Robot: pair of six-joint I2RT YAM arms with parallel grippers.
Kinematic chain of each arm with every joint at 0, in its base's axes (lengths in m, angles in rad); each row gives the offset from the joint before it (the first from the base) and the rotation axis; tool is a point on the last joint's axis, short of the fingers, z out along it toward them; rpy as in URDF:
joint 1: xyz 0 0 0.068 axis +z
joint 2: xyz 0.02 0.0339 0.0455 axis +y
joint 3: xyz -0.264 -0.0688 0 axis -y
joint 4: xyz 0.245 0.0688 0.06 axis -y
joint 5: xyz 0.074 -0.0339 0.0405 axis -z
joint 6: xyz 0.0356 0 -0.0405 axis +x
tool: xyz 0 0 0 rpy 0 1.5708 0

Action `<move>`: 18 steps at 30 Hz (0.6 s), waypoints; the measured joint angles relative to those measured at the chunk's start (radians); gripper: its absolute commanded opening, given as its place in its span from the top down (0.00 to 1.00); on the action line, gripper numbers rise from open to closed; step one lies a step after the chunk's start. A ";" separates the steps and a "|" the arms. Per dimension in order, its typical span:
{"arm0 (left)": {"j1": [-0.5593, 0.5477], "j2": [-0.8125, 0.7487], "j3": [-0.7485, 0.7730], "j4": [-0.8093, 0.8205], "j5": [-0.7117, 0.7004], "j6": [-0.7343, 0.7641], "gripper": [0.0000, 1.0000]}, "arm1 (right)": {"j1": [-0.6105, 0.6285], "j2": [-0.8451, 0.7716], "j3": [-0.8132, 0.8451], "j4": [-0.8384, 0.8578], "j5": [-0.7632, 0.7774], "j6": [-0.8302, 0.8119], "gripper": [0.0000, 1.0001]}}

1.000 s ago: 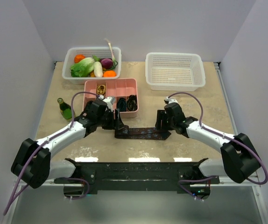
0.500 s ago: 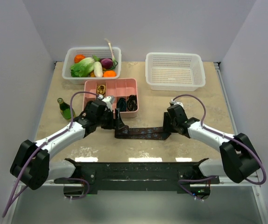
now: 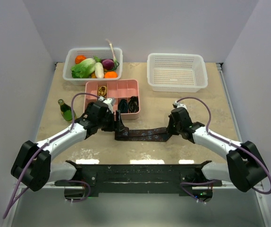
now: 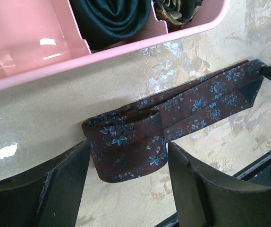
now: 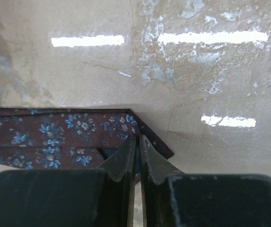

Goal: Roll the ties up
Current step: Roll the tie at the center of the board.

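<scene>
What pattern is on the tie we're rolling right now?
The tie is dark maroon with small blue flowers; the left wrist view shows it best.

Lab booth: blank white walls (image 3: 140, 28)

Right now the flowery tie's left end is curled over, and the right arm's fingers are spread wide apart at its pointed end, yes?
Not quite. The right wrist view shows the right fingers closed together on the tie at its pointed end. The left end is curled over.
</scene>
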 measured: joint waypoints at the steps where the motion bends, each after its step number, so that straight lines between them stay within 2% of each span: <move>1: 0.000 0.003 0.000 0.000 0.000 0.000 0.29 | 0.000 -0.022 -0.002 0.000 0.000 0.002 0.94; 7: 0.000 0.016 0.000 0.000 -0.002 0.000 0.29 | 0.000 -0.130 -0.003 -0.008 -0.001 0.003 0.96; 18: 0.000 0.034 0.000 0.000 -0.015 0.000 0.29 | 0.000 -0.200 -0.021 -0.075 -0.053 0.018 0.96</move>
